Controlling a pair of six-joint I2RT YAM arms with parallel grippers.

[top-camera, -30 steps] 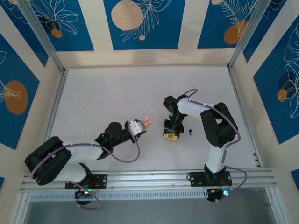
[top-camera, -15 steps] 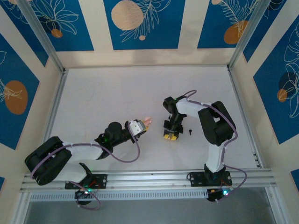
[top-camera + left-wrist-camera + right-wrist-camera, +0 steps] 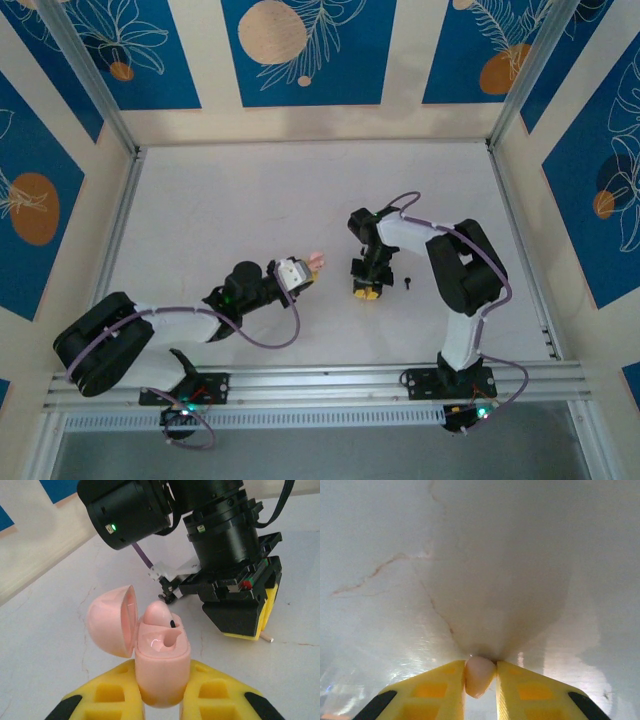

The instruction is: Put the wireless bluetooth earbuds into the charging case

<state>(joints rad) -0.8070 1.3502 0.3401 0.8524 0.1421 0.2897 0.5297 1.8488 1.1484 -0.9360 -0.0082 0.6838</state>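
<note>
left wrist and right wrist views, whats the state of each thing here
charging case: lid open, one socket empty
seated earbud: in the case's other socket
left hand: shut on charging case
right hand: shut on pale earbud
small black piece: loose on table

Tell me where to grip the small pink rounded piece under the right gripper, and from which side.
Across its bulging middle, from straight above: the small pink rounded piece lies on the flat white table, and the right gripper's fingers fit either side.

The pink charging case [image 3: 161, 655] stands upright, lid [image 3: 112, 622] open, one earbud [image 3: 156, 615] seated inside. The second earbud [image 3: 479, 674], pale pink, is outside it.
</note>
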